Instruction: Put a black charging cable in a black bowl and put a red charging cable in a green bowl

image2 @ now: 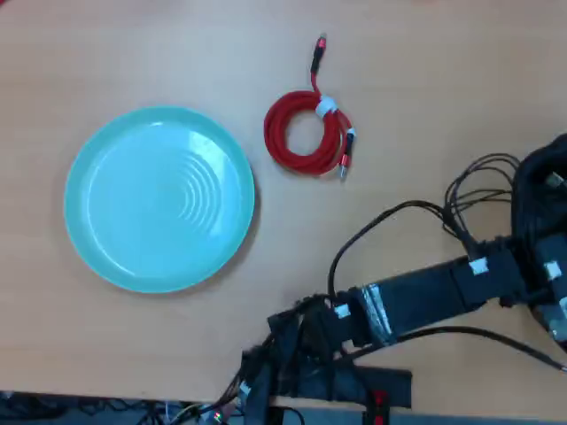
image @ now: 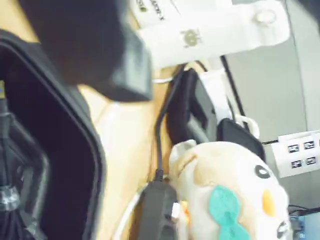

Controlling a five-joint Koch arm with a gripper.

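The red charging cable (image2: 308, 133) lies coiled on the wooden table, right of the green bowl (image2: 159, 199), which holds nothing. My arm reaches from the table's lower edge out to the right, where the gripper (image2: 268, 379) is at the black bowl. In the wrist view the black bowl (image: 60, 150) fills the left side, below one blurred dark jaw at the top. At the left edge inside the bowl is a dark strand with a silvery end (image: 7, 194), likely the black charging cable. I cannot tell whether it is held.
A cream plush toy (image: 230, 195) with a teal patch sits right of the black bowl. Black leads and a dark plug (image: 157, 205) lie between them. White packaging (image: 210, 30) is further off. The arm's wires (image2: 478, 195) loop near its gripper at the right.
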